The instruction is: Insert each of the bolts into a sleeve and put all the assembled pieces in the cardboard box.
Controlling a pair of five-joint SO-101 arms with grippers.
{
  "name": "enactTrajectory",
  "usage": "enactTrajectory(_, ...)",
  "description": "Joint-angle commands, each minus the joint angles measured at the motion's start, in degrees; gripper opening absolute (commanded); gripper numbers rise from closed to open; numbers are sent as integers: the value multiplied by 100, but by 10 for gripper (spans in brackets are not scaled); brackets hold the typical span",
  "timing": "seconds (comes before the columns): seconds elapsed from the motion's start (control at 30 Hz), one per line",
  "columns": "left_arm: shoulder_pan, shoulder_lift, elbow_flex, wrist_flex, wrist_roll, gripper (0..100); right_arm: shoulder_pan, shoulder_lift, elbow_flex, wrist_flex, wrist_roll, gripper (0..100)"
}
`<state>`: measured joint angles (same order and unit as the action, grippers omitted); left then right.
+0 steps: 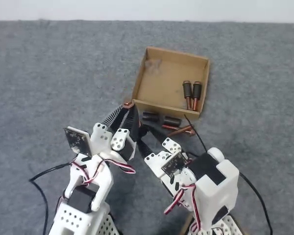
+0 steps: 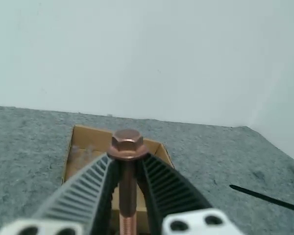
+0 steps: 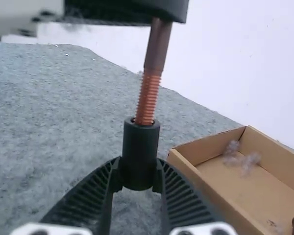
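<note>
The bolt (image 2: 126, 147) is copper-coloured metal with a dull sheen, its thread ridged. The sleeve (image 3: 139, 152) looks matt black plastic. The box (image 1: 159, 83) is plain brown cardboard; the counter (image 1: 49, 73) wears rough grey cloth.

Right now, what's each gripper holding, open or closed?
Left gripper: closed, holding the copper bolt.
Right gripper: closed, holding the black sleeve, bolt tip at its opening.

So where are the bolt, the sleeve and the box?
bolt (image 2: 126, 143): left wrist view, on its hex head.
sleeve (image 3: 140, 152): right wrist view, on its middle.
box (image 1: 161, 85): high view, on its bare floor.
</note>
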<state>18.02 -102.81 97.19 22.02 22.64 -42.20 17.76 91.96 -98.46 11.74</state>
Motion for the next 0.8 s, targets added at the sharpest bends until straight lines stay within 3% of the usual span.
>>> enactTrajectory(0.0, 53, -132, -66, -132, -18, 11, 92, -57, 18, -189, 35, 6)
enactTrajectory(0.2, 53, -123, -66, -114, -18, 11, 101, -57, 9, -189, 35, 6)
enactTrajectory(0.77, 114, -132, -66, 976, -9, 11, 479, -57, -97, -189, 44, 6)
